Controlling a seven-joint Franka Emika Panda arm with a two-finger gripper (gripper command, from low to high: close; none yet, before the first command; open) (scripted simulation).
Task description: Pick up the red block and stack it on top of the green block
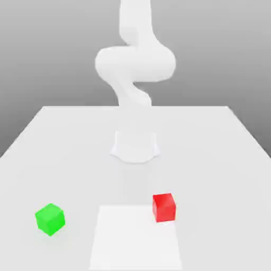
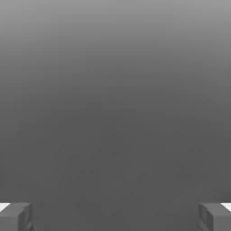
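Observation:
The red block [image 1: 164, 207] rests on the white table [image 1: 211, 153], toward the exterior view's right and near the front. The green block [image 1: 50, 218] sits apart from it, toward the exterior view's left, at about the same depth. My white arm [image 1: 135, 63] rises from its base [image 1: 135, 146] at the table's middle and bends upward out of the picture. In the hand view my gripper [image 2: 115, 217] is open, its two grey fingertips [image 2: 16, 216] standing far apart with nothing between them, against a plain grey background.
A brighter white rectangular patch [image 1: 136, 238] lies on the table at the front, between the two blocks, and the red block stands at its far right corner. The table's edges run along the back and both sides.

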